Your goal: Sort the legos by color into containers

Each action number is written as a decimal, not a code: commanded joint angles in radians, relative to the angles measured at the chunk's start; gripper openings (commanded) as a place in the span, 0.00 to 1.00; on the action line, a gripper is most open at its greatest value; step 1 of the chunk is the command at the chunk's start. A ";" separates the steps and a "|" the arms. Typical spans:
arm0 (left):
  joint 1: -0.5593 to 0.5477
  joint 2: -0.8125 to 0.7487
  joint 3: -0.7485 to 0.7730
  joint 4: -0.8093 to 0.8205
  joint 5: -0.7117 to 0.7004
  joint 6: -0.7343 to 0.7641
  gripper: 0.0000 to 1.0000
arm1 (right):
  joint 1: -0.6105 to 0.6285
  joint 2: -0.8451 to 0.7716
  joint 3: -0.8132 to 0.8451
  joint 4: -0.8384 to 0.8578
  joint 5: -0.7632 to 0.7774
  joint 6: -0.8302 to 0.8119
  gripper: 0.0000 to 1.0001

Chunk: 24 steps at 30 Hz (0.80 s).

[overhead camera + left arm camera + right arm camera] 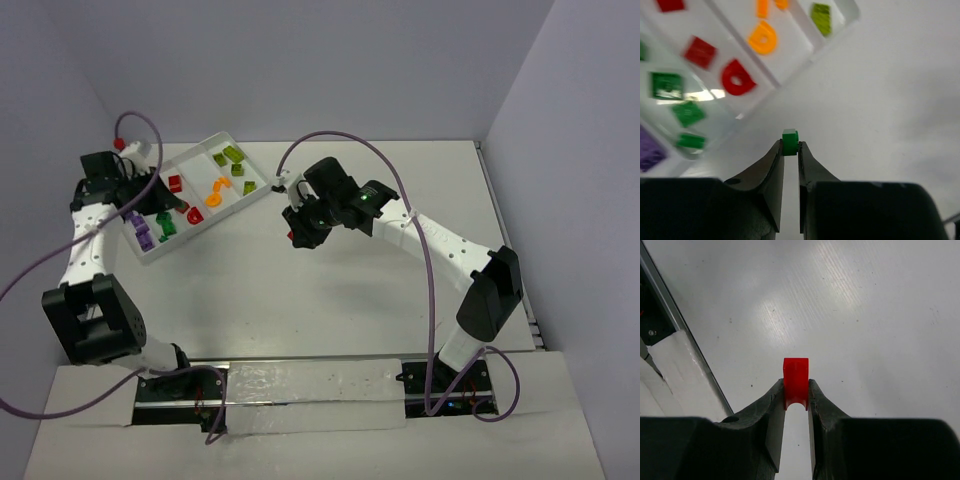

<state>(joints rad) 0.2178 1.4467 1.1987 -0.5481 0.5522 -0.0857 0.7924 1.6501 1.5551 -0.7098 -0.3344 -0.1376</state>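
Observation:
My left gripper (790, 148) is shut on a small green lego (790, 136), pinched at the fingertips above the white tray (715, 30). The tray's containers (195, 150) hold lime (232, 155), orange (215, 192), red (175, 183), green (165, 222) and purple (142, 236) legos in separate lanes. My right gripper (796, 390) is shut on a red arched lego (795, 371) over bare table, right of the tray. From the top view that red lego (291, 237) shows under the right gripper.
Purple cables (340, 140) loop over both arms. Grey walls close the table at the back and on both sides. The arm bases (180, 385) sit at the near edge. A dark rail (670, 315) runs along the table's edge in the right wrist view.

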 commanded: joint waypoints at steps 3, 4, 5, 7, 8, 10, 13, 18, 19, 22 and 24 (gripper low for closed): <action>0.150 0.223 0.261 -0.106 -0.073 0.241 0.00 | -0.003 0.011 0.046 0.021 -0.009 -0.019 0.00; 0.175 0.281 0.307 -0.115 -0.078 0.252 0.01 | -0.007 0.016 0.050 0.020 -0.010 -0.019 0.00; 0.189 0.316 0.338 -0.119 -0.076 0.255 0.01 | -0.009 0.018 0.051 0.019 -0.013 -0.018 0.00; 0.218 0.393 0.410 -0.117 -0.081 0.252 0.01 | -0.013 0.023 0.055 0.018 -0.017 -0.016 0.00; 0.226 0.420 0.437 -0.112 -0.090 0.246 0.00 | -0.013 0.025 0.057 0.017 -0.018 -0.016 0.00; 0.246 0.499 0.520 -0.100 -0.098 0.237 0.00 | -0.016 0.031 0.061 0.013 -0.020 -0.019 0.00; 0.252 0.557 0.582 -0.075 -0.103 0.231 0.01 | -0.018 0.036 0.060 0.012 -0.028 -0.019 0.00; 0.251 0.688 0.721 -0.047 -0.141 0.230 0.04 | -0.028 0.037 0.040 0.025 -0.034 -0.023 0.00; 0.251 0.703 0.737 -0.047 -0.143 0.229 0.05 | -0.030 0.038 0.036 0.026 -0.036 -0.023 0.00; 0.249 0.755 0.788 -0.032 -0.150 0.216 0.07 | -0.038 0.046 0.037 0.023 -0.043 -0.025 0.00; 0.249 0.781 0.809 -0.030 -0.158 0.212 0.08 | -0.042 0.048 0.040 0.021 -0.045 -0.024 0.00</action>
<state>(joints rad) 0.4709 2.1819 1.9292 -0.6155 0.4170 0.1286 0.7646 1.6916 1.5654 -0.7101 -0.3618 -0.1509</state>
